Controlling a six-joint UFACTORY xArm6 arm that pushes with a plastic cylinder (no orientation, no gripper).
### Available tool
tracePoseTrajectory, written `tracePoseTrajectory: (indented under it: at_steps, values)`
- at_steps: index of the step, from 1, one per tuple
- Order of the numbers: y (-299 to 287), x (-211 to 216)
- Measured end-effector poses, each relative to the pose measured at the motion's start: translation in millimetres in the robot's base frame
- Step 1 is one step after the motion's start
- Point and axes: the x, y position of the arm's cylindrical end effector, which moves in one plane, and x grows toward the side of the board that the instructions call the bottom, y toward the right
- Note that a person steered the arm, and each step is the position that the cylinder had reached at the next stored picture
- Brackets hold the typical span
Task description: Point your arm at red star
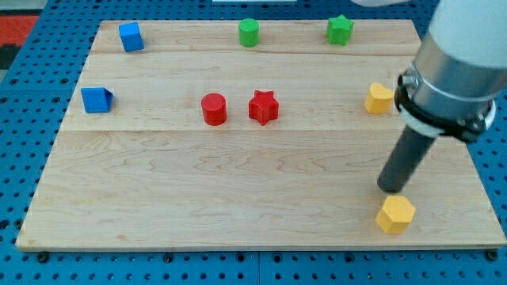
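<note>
Since red star (263, 107) sits mid-board, just right of red cylinder (213, 108) and not touching it, still the approach step by the look of things. Squat, with no clear long axis; one arm of the star seems to aim toward the view's top. Well apart at the view's lower right: my tip (390, 188), just above yellow hexagon (394, 214), below another yellow block (379, 98). No pincer fitted, only a bare rod. Next, probably a slide left and slightly upward, stopping short of contact.

no readable text, no labels (none anywhere)
</note>
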Motion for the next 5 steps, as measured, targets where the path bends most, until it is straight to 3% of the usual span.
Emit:
tracePoseTrajectory:
  at_steps: [1,3,5]
  values:
    - [-19,-77]
    - [-104,-168]
    - [-119,-84]
